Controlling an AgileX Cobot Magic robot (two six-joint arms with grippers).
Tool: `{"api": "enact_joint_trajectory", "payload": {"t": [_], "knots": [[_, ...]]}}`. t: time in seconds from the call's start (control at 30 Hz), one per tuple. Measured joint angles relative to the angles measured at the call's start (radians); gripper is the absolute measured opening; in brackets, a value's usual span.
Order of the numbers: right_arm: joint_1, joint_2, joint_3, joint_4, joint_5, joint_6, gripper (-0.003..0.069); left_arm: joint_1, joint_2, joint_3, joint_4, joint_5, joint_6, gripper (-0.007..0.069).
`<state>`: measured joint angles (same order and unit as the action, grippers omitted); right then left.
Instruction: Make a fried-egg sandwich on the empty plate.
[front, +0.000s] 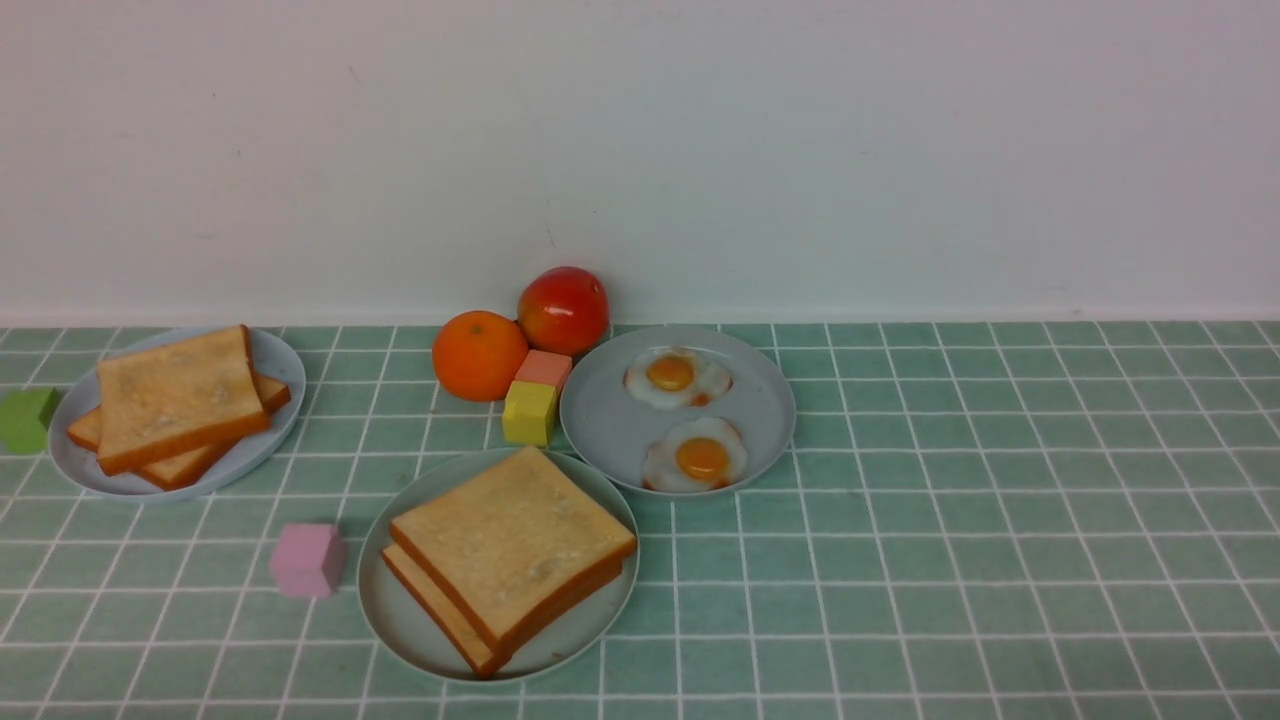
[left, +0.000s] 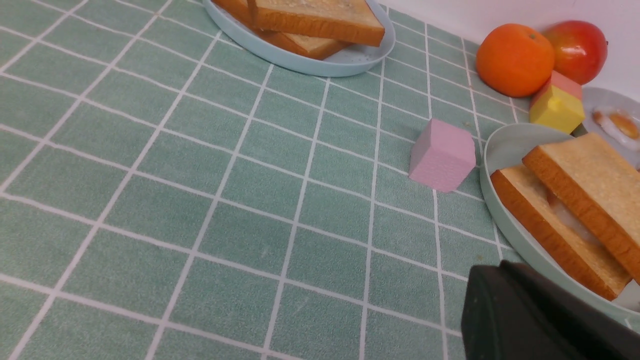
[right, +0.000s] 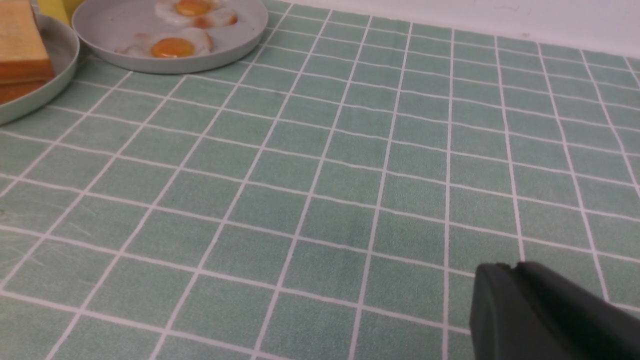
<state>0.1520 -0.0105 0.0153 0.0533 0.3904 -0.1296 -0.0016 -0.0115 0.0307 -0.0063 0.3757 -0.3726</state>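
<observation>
Saw the fried-egg sandwich (front: 510, 560) lying assembled on the empty plate (front: 395, 620), the left gripper (left: 500, 300) closed, the right gripper (right: 505, 300) closed too; judged best to retreat slowly without nudging it.

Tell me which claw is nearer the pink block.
Left. The left claw sits close to the pink block; the right claw is over bare cloth, with the yellow block at the edge of its view.

The right half of the tablecloth (front: 1000, 520) lies open to any approach. The mint plate (front: 405, 620) is hemmed in: pink block (front: 308, 560) just left, yellow block (front: 529, 412) and egg plate (front: 610, 430) close behind. Its front edge is unobstructed.
</observation>
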Motion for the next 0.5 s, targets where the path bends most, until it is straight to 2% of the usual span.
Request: {"api": "enact_joint_trajectory", "payload": {"t": [0.5], "knots": [[0.0, 0.0, 0.0, 0.0, 0.0, 0.0, 0.0083, 0.0, 0.0, 0.0, 0.0, 0.0, 0.0, -0.0013]]}}
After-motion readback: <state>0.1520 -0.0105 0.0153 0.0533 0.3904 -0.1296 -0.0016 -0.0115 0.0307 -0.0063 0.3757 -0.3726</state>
